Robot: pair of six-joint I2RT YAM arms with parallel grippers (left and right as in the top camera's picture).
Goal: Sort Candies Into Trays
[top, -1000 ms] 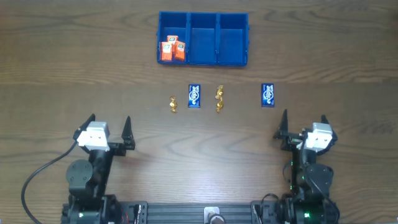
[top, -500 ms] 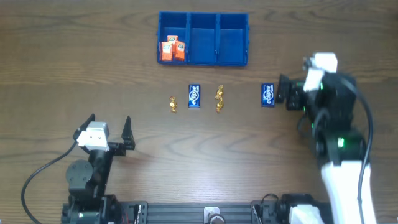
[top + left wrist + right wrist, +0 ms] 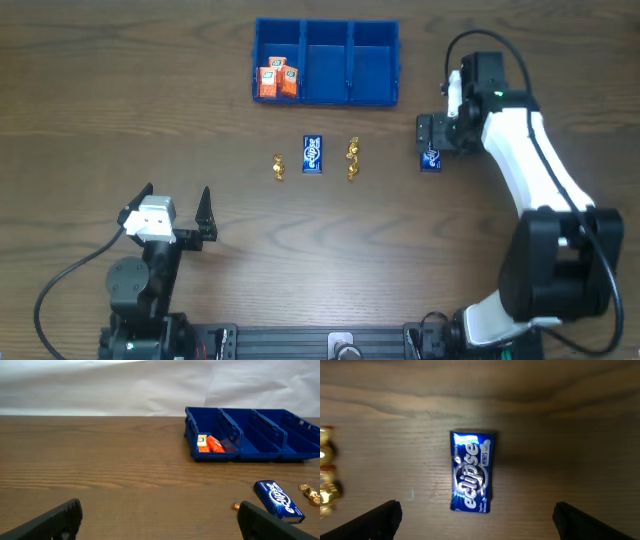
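One mint pack sits beneath the right hand, spread wide — lower straight, pinch its long sides; blue tray waits at eleven o'clock.

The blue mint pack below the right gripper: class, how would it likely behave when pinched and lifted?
The blue mint pack looks boxy and straight-edged, so probably stiff when pinched. Lying flat on the table, it should not roll. Its glossy face may be slightly slippery.
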